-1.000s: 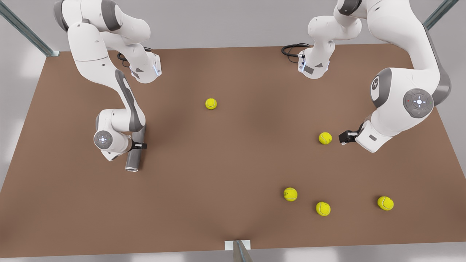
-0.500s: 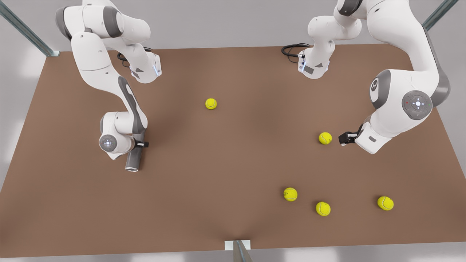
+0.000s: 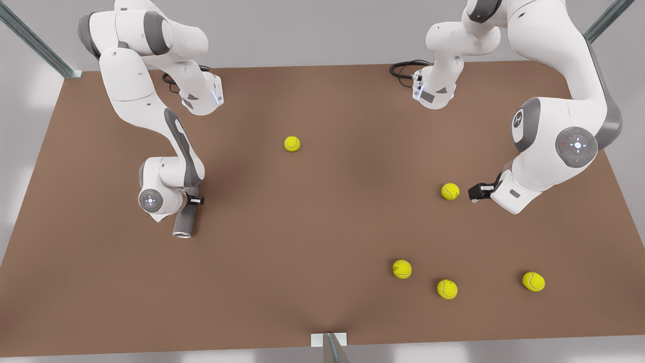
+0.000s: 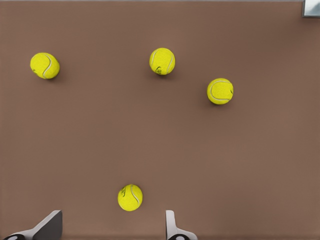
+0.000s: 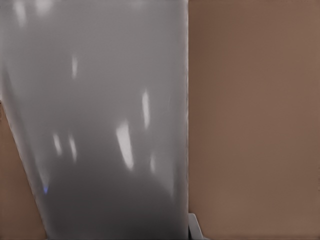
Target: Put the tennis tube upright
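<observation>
Right gripper (image 3: 194, 200) clamped on tube (image 3: 183, 223) mid-length; tube lies tilted on table (image 3: 302, 227). Advice: pivot slowly about silvery rim, grip firm. Left gripper (image 3: 473, 193) waits beside ball (image 3: 450, 191), jaws apart.

Broad brown tabletop (image 3: 322, 227), matte, softly shaded toward the middle. Pale grey floor (image 3: 30, 101) beyond its edges, patched with light. Metal frame struts (image 3: 35, 43) at the far corners, another (image 3: 330, 348) at the near edge.
</observation>
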